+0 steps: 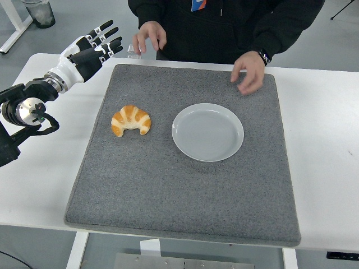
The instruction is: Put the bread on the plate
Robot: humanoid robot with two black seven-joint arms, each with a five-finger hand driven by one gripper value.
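A golden croissant [131, 120] lies on the grey mat [185, 190], left of centre. An empty white plate [208, 131] sits on the mat just right of the croissant, a small gap between them. My left hand [96, 46] is raised above the table's far left corner, up and to the left of the croissant, its fingers spread and holding nothing. My right arm is out of view.
A person in a dark top stands at the far edge, one hand [148, 36] at the table's back edge and the other hand [248, 72] resting on the mat's back right corner. The white table [325, 145] surrounds the mat.
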